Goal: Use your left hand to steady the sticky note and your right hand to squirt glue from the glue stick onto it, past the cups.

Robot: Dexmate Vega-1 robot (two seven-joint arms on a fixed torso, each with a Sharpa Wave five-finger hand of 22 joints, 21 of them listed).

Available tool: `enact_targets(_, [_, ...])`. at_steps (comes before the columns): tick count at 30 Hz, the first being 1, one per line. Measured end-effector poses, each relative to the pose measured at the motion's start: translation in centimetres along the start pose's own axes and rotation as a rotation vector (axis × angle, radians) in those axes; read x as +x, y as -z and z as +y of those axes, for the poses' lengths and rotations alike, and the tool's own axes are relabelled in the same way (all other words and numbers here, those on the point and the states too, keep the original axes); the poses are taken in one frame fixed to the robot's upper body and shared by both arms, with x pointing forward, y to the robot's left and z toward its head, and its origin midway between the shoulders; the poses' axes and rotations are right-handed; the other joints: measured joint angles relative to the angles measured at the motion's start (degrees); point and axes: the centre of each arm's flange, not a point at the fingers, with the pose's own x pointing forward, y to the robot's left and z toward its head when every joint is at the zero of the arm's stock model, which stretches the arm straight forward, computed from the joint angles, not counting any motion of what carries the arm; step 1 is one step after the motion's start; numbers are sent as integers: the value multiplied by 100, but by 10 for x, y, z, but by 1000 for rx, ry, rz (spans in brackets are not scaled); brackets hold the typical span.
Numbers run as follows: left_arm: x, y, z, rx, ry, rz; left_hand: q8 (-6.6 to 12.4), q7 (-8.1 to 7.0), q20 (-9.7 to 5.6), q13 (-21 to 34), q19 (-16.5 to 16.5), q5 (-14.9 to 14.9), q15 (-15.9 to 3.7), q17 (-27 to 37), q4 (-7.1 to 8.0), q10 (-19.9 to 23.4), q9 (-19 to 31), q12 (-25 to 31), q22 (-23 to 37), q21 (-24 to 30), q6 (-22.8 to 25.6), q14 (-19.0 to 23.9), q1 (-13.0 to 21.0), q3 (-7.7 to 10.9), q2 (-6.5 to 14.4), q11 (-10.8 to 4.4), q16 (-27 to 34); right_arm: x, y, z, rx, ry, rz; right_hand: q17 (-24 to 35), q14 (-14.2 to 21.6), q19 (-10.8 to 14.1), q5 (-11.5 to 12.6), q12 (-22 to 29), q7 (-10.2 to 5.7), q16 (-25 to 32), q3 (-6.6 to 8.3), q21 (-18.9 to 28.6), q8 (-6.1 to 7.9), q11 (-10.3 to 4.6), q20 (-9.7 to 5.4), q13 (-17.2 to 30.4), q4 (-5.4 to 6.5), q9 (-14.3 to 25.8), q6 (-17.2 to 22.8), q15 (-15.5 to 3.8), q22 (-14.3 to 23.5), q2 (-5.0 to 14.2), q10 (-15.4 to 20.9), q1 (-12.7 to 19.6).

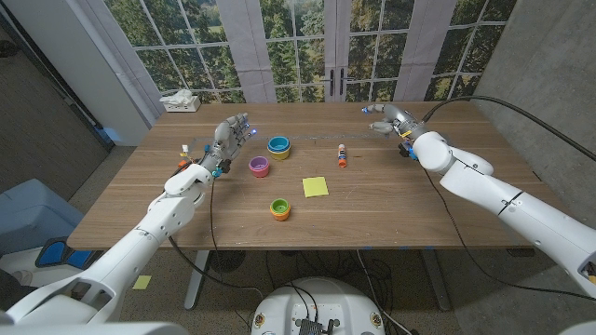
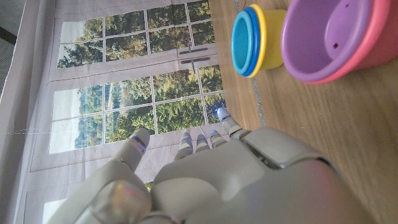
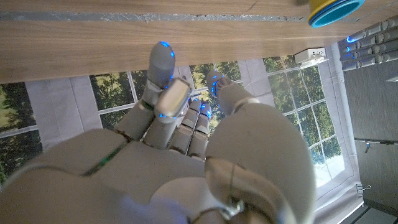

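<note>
Lying flat on the brown wooden table [image 1: 391, 200], the square yellow sticky note [image 1: 315, 187] is being touched by neither hand. The small orange-capped glue stick [image 1: 342, 155] is lying just beyond it. Nothing is being held: the left hand [image 1: 230, 133] is being kept spread beside the purple-and-pink plastic cup [image 1: 259, 167], the right hand [image 1: 385, 117] empty and loosely curled, well apart.

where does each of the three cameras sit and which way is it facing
Head view: on the robot's head, looking down over the wooden table at the yellow sticky note; both arms show.
Left wrist view: behind the left hand, facing the window and the purple plastic cup.
Right wrist view: behind the right hand, facing the window.
Shared: left wrist and head views both show the purple cup.
</note>
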Motion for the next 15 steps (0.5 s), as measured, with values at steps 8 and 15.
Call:
enact_targets(8, [-3,0,-2,-5,1,0,0,0,0,0,0,0,0,0,19,23,0,0,0,-45,0,0,-17,-19,14,-23,0,1,-7,4,-67,-50,-4,0,0,-8,-43,0,22,0,-54,0,0,22,9,0,6,0,22,0,-29,14,-21,90])
enact_targets(15, [-8,0,-5,-9,0,-1,0,0,31,0,31,0,0,-1,18,31,0,0,0,-45,-1,0,-45,-19,-14,-31,0,3,-15,9,-135,-99,-8,-15,0,-8,-64,0,23,0,-78,0,0,22,9,27,29,28,22,0,-55,14,-21,90])
